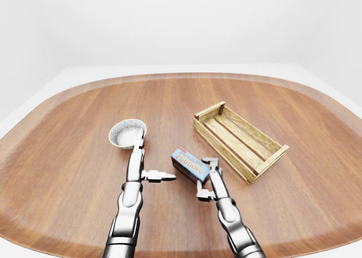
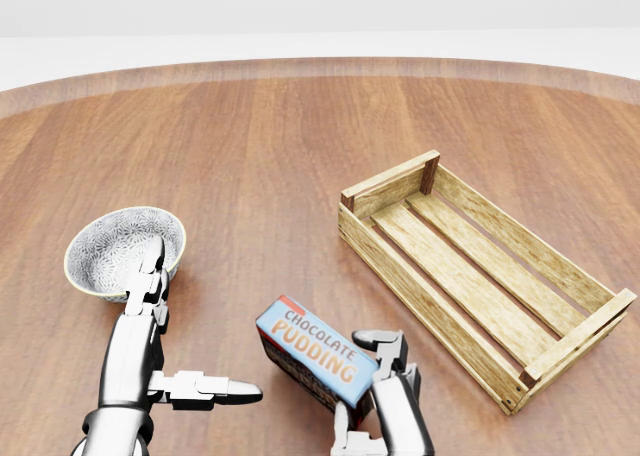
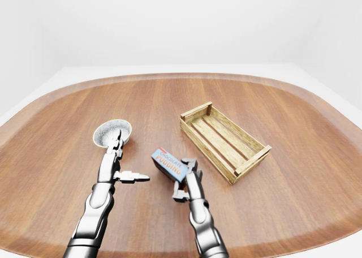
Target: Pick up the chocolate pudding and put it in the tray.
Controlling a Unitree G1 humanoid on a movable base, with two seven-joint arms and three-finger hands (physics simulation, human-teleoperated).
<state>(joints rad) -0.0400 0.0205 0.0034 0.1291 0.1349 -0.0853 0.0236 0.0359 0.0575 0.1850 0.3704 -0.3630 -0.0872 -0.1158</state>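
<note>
My right hand [image 2: 372, 391] grips the blue chocolate pudding box [image 2: 314, 361], tilted; left hand [image 2: 165, 366] open. Next: carry right to the slatted wooden tray [image 2: 560, 266].

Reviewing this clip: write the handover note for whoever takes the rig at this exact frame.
Right hand: fingers against the chocolate pudding box, which looks tilted; a closed grip can't be confirmed.
Left hand: open, holding nothing, thumb out sideways, fingertips near the bowl.
Tray: wooden crate to the right of the box, nothing in it.
Done: reach to the box.
Left: secure the grip, lift, carry right, set the pudding inside the tray.
</note>
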